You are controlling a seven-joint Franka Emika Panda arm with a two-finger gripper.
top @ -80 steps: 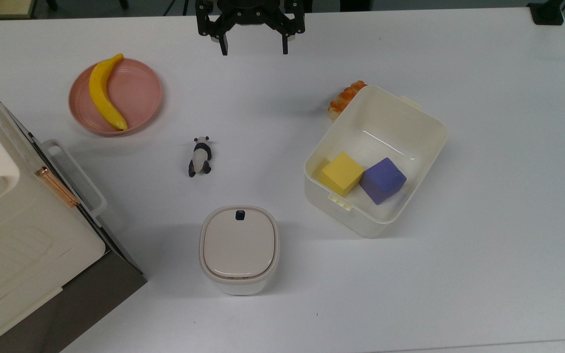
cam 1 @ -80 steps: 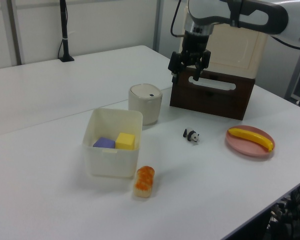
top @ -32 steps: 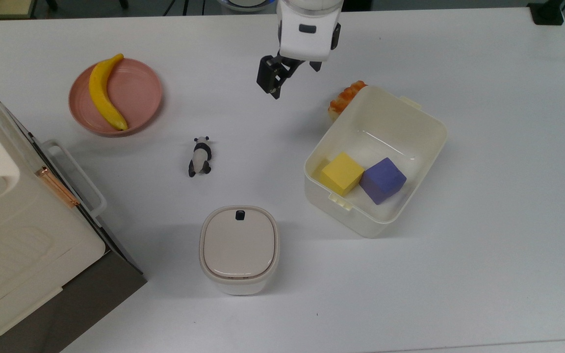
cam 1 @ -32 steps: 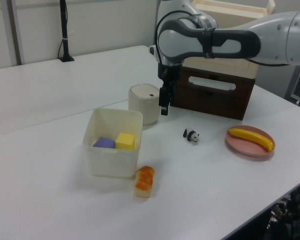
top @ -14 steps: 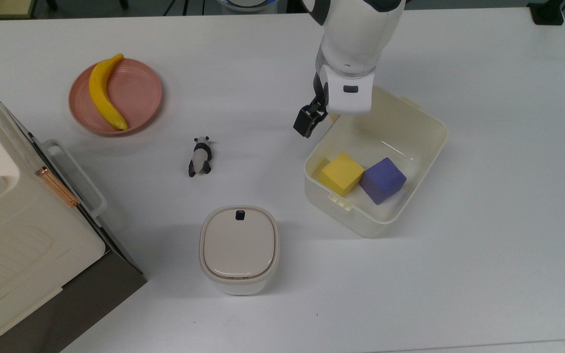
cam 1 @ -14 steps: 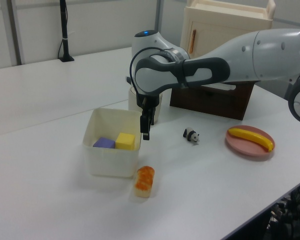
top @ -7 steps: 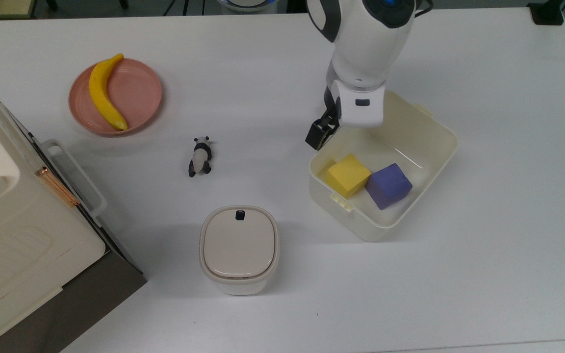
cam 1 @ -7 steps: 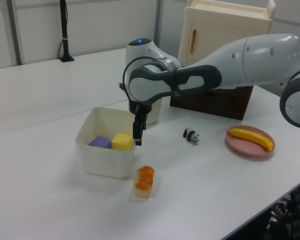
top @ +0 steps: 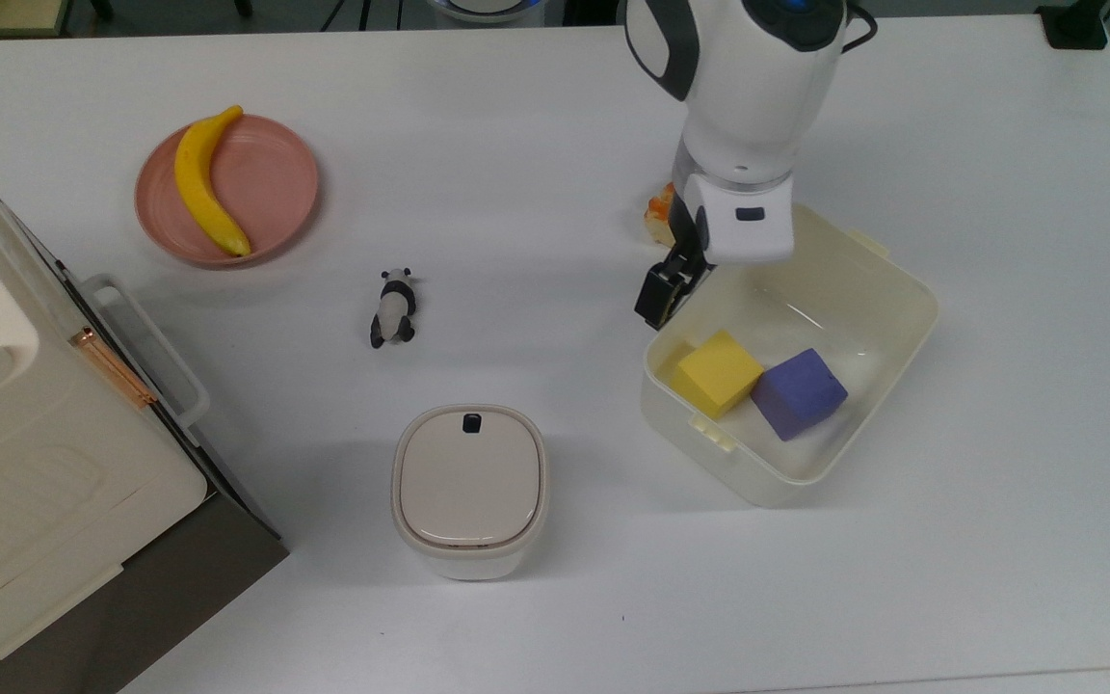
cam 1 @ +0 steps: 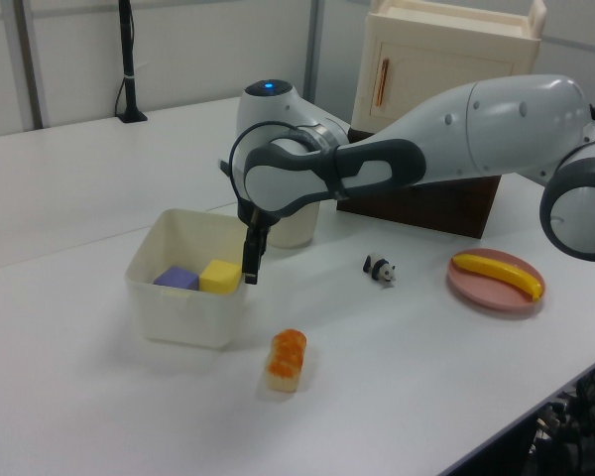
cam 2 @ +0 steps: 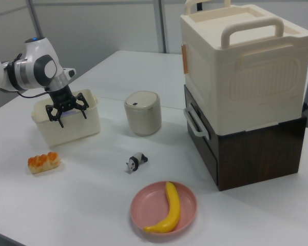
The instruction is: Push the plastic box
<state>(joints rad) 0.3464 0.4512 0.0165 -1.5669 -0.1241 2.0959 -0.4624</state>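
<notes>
1. Check the gripper (cam 2: pixel 65 111): its fingers are spread and hold nothing. It stands low, against the box (top: pixel 887 289) wall, at the middle of the long side on the top view's upper left.
2. Compare with half a second ago: the box has slid toward the top view's lower right, carrying the yellow cube (top: pixel 718 374) and the purple cube (top: pixel 799 393), with the gripper following it. Judge the push as under way and working.
3. Note the pastry (cam 1: pixel 286 359): the box formerly lay against it; now the two are apart.
4. Locate the box on the table (top: pixel 998 540), in the top view's right half, turned diagonally.
5. Use the open room: bare table lies beyond the box on the top view's right and lower right. The table's edges there are well away.
6. Keep the push away from the bin (top: pixel 469 490), which is near the box on the top view's lower left.
</notes>
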